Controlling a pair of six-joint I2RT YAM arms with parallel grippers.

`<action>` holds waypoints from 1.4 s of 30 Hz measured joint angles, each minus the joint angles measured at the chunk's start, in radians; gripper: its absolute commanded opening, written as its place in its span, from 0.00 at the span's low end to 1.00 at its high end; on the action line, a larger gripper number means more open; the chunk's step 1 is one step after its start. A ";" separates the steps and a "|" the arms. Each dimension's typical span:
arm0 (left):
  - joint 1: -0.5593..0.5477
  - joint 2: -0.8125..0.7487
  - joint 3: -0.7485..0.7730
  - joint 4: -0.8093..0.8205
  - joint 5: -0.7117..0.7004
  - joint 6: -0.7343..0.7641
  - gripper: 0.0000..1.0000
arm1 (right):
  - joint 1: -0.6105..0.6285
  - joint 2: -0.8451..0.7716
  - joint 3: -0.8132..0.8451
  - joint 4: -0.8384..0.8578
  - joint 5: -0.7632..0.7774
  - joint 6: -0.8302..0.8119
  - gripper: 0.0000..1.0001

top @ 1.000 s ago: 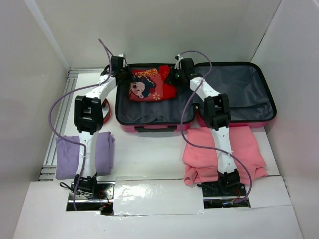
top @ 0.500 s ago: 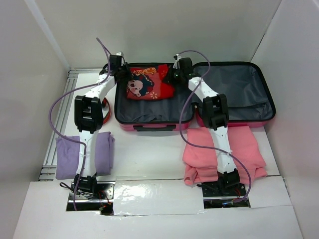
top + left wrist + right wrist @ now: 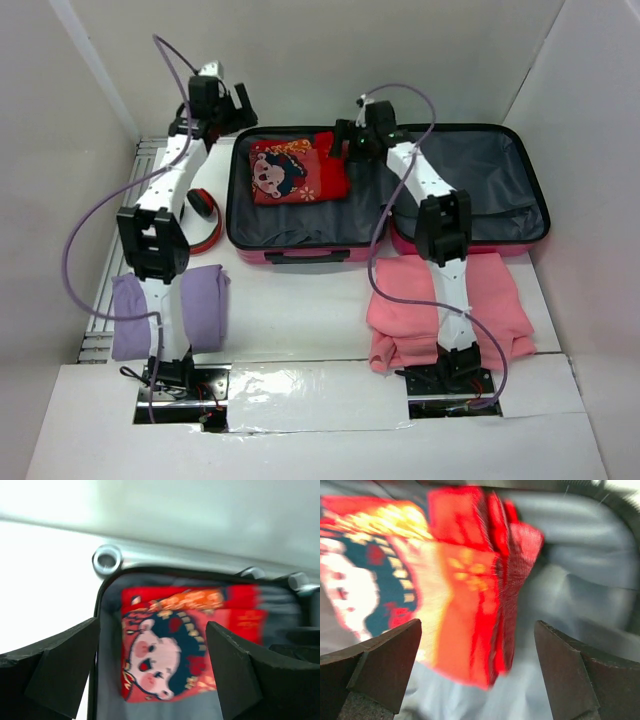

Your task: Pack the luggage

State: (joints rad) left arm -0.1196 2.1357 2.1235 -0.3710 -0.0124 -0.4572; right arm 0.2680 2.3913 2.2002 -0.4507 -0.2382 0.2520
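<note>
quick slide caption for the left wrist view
Open left end effector facing the folded red cartoon-print cloth lying inside the open luggage

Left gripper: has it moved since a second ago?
Yes. The left gripper has drawn back leftward off the luggage and is now outside its far left corner, jaws open.

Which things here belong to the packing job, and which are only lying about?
For the job: open pink hard-shell suitcase with grey lining; folded red cartoon-print cloth inside it; folded purple cloth; pink garment.
Lying about, probably: red-and-black headphones beside the suitcase.
</note>
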 measured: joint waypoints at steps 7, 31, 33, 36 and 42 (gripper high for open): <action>-0.101 -0.326 -0.118 0.009 0.011 0.035 0.99 | -0.005 -0.404 -0.080 -0.044 0.040 -0.028 1.00; -1.075 -0.480 -1.241 0.595 -0.227 -0.565 0.99 | -0.179 -1.484 -1.077 -0.227 0.050 0.021 1.00; -1.080 -0.412 -1.203 0.636 -0.245 -0.595 0.99 | -0.183 -1.506 -1.080 -0.237 0.039 0.021 1.00; -1.081 -0.317 -1.140 0.676 -0.276 -0.640 0.99 | -0.188 -1.515 -1.080 -0.249 0.033 0.021 1.00; -1.082 -0.191 -1.084 0.775 -0.325 -0.714 0.90 | -0.188 -1.539 -1.083 -0.273 0.006 0.022 1.00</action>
State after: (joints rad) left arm -1.2015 1.9450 1.0397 0.4042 -0.3370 -1.1713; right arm 0.0795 0.8520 1.1175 -0.7238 -0.2317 0.2737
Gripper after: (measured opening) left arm 0.956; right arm 0.999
